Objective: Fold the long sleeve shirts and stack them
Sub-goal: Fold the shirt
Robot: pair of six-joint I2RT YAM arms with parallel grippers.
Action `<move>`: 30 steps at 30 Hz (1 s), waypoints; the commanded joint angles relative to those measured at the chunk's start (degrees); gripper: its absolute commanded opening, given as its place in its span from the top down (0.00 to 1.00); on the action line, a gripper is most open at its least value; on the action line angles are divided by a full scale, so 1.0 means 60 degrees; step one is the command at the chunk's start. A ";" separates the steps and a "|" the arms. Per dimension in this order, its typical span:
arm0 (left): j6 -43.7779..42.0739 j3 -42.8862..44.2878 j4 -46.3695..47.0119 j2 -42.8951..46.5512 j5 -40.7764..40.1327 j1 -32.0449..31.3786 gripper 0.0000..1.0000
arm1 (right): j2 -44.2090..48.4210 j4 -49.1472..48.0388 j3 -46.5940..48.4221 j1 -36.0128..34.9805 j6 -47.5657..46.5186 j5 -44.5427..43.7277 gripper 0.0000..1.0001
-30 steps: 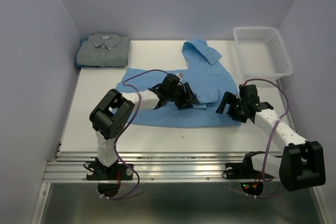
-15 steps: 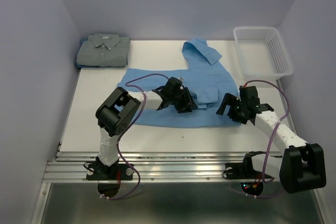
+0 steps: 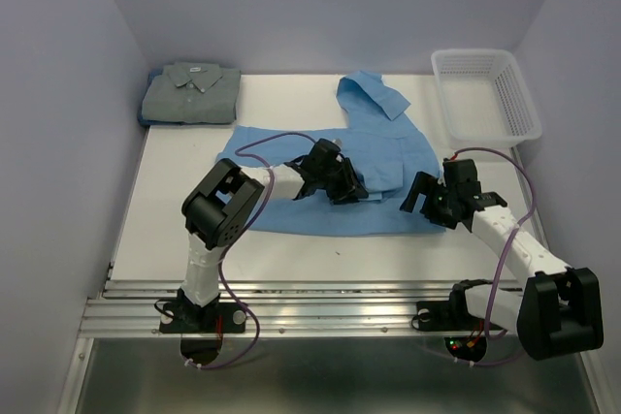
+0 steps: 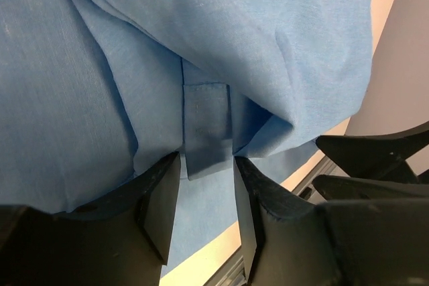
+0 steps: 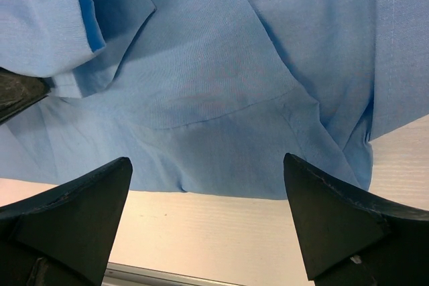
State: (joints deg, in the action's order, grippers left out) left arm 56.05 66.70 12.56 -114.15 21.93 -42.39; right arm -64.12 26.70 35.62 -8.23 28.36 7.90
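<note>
Sky-blue shirt [image 3: 388,143] lies spread flat at mid table [image 3: 175,230], partly folded. One sleeve is thrown up twd the table's far edge and the body is doubled over on its R half.

L gripper [image 4: 206,165] is down on the shirt near table ctr, approx half open. Its fingers [image 4: 161,199] sit either side of a narrow darker strip [image 4: 206,125], prob. a cuff or placket, which fills the gap btwn them. Wrist view is too tight to tell if the pads are pressing it; nothing is lifted.

R gripper [image 5: 208,172] is just over the shirt's near-R hem, twd the table's R side. Jaws are spread wide w/ nothing btwn them, and cloth plus bare tabletop show below.

Grey-green shirt [image 3: 190,94] is at the table's far-L corner, folded neat, collar up, well apart from the blue one. White mesh basket [image 3: 475,52] is at the table's far-R corner, close to the blue shirt's R edge but not touching.
</note>
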 commanded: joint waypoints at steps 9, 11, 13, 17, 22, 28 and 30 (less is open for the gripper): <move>0.0062 0.0705 0.0529 -0.0209 0.0240 -0.0083 0.99 | 0.0271 -0.0041 -0.0106 0.0053 -0.0039 -0.0306 0.00; 0.0062 0.0764 0.0500 -0.0092 0.0357 -0.0069 1.00 | 0.0271 -0.0026 -0.0135 0.0053 -0.0054 -0.0350 0.00; 0.0048 0.0720 0.0413 0.0083 0.0577 -0.0069 1.00 | 0.0271 -0.0026 -0.0150 0.0053 -0.0054 -0.0394 0.00; -0.0608 0.0500 -0.0756 0.1105 0.0666 0.0078 1.00 | 0.0256 0.0018 -0.0150 0.0053 -0.0068 -0.0569 0.00; -0.2177 0.0676 -0.4870 0.2207 -0.0430 0.0488 1.00 | 0.0110 0.0048 -0.0164 0.0053 0.0004 -0.0847 0.00; -0.3523 0.0617 -0.7832 0.3057 -0.1164 0.0999 1.00 | -0.0153 0.0062 -0.0135 0.0053 0.0078 -0.1083 0.00; -0.3731 0.0603 -0.8693 0.3189 -0.1631 0.1219 1.00 | -0.0241 0.0077 -0.0135 0.0053 0.0122 -0.1141 0.00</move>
State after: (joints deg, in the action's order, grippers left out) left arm 39.99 69.04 -23.79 -96.82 17.34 -36.88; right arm -64.69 27.03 34.68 -8.23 28.49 3.05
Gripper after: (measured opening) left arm 0.017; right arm 0.998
